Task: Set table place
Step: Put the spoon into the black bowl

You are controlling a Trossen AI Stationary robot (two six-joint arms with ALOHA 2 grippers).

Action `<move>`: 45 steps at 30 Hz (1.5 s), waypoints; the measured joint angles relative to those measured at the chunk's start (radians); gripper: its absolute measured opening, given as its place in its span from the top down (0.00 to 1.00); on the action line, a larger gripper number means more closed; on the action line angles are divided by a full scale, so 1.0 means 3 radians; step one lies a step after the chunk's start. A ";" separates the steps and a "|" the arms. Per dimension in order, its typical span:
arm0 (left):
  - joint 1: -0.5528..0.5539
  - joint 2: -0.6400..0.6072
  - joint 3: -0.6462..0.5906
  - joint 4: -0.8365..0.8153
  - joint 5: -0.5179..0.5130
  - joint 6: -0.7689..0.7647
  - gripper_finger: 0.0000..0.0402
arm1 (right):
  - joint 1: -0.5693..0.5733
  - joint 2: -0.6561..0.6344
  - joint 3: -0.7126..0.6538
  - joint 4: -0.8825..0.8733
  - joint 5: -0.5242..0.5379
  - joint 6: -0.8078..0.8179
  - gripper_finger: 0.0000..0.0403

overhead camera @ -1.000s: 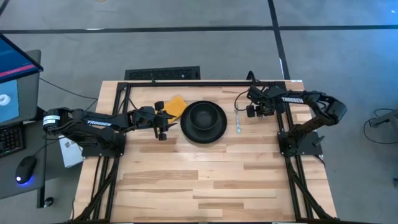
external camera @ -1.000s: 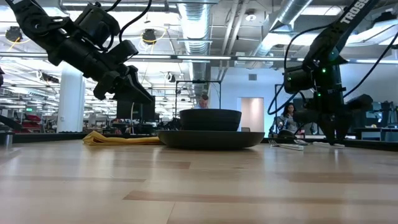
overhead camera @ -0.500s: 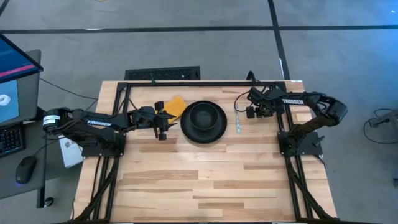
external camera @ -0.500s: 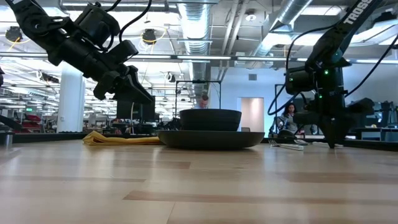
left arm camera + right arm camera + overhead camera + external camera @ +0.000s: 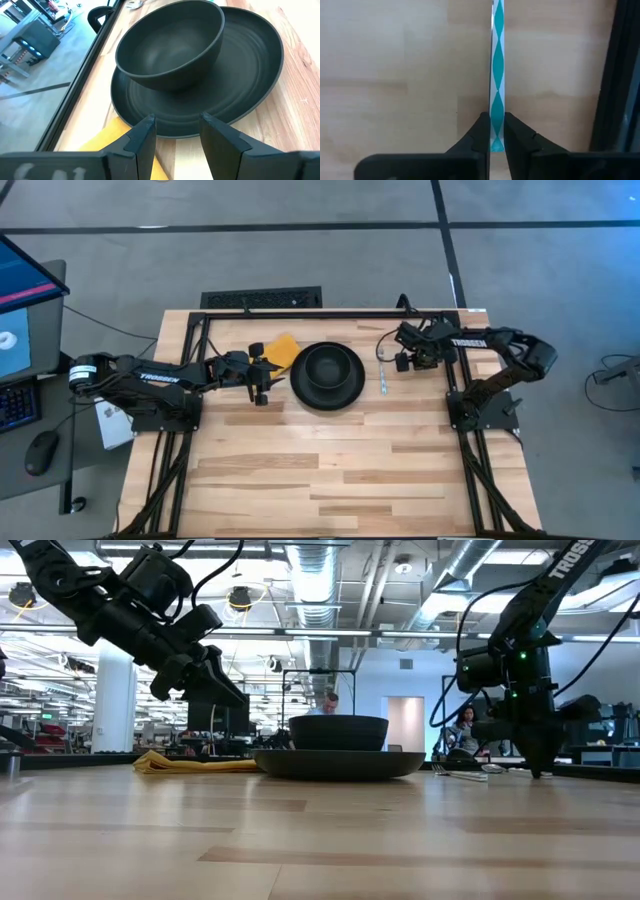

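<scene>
Presently, at the left of the table [image 5: 330,470], the left claw [image 5: 262,375] is seen hovering just left of the black plate [image 5: 327,387], its fingers [image 5: 142,135] parted with nothing between them. The yellow-orange cloth [image 5: 282,350] lies just beyond that claw, toward the far edge, and is tucked against the plate's left rim; in the left wrist view its corner shows right beside the claw's own fingers. It is therefore judged that, of the two arms, the left is much the nearer to the cloth. The black bowl [image 5: 330,368] sits on the plate, set toward the plate's far side. To the right of the plate the silvery utensils [image 5: 384,374] lie on the wood, their long axis running near to far. The right claw [image 5: 404,350] is held just right of them, toward their far end, so they lie to its left and slightly nearer. In the right wrist view a thin strip with teal diamonds [image 5: 497,65] is seen standing between the nearly shut fingers; whether it is truly gripped cannot be told, nor what it is. White lettering reading "TROSSEN" is carried along both arms. No other writing on the table's things can be read.
</scene>
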 joint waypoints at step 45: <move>0.0000 0.0000 0.0000 0.0006 0.0004 0.0017 0.65 | 0.2067 0.0192 0.2494 -0.0693 -0.0546 0.0329 0.85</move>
